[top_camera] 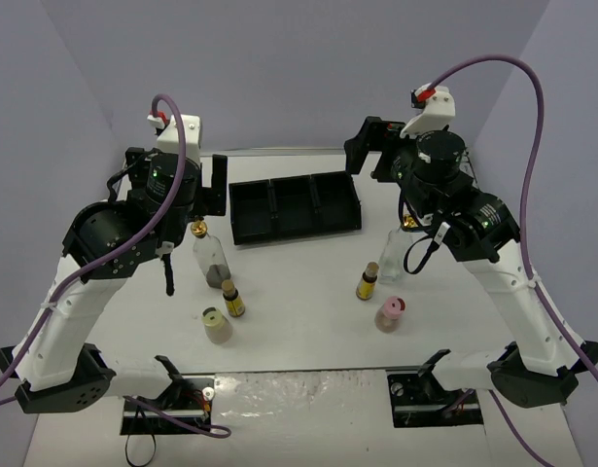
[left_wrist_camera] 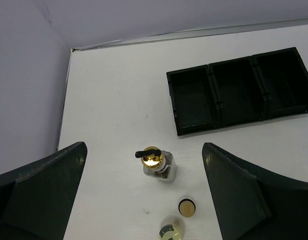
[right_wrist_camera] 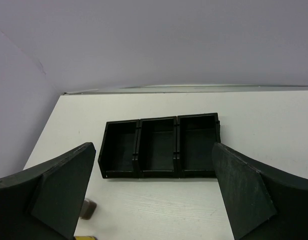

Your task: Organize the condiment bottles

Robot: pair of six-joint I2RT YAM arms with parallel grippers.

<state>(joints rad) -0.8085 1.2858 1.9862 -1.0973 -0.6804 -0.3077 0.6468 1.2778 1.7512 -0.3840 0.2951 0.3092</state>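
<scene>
Six condiment bottles stand on the white table. On the left are a tall clear glass bottle with a gold pourer [top_camera: 209,257], a small amber bottle [top_camera: 232,299] and a beige jar [top_camera: 217,326]. On the right are a second tall glass bottle [top_camera: 393,255], an amber bottle [top_camera: 368,282] and a pink jar [top_camera: 390,314]. My left gripper [top_camera: 177,199] is open, high above the left tall bottle [left_wrist_camera: 158,162], which shows between its jaws [left_wrist_camera: 143,146]. My right gripper [top_camera: 410,170] is open and empty [right_wrist_camera: 152,147], above the right tall bottle and facing the tray.
A black three-compartment tray [top_camera: 295,206] sits empty at the back middle, also in the left wrist view [left_wrist_camera: 214,95] and the right wrist view [right_wrist_camera: 138,145]. Purple walls close the table's sides and back. Both arm bases stand at the near edge.
</scene>
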